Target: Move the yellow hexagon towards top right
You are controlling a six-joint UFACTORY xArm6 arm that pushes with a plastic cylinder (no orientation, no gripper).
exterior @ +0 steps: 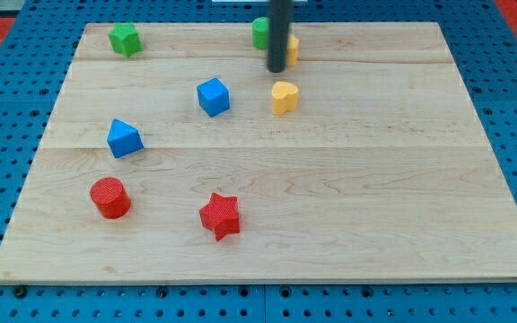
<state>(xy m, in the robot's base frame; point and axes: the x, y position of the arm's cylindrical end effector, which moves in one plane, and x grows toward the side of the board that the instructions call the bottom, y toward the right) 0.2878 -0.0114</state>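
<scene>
Currently my tip [277, 69] rests on the wooden board [375, 179] near the view's top, touching the left side of the yellow hexagon [292, 49], which the rod partly hides. No pincer fitted; the rod holds nothing. A green block [260, 31] sits just left of the rod. A yellow heart-like block [284, 97] lies just below the tip, a blue cube [213, 96] to its left.
</scene>
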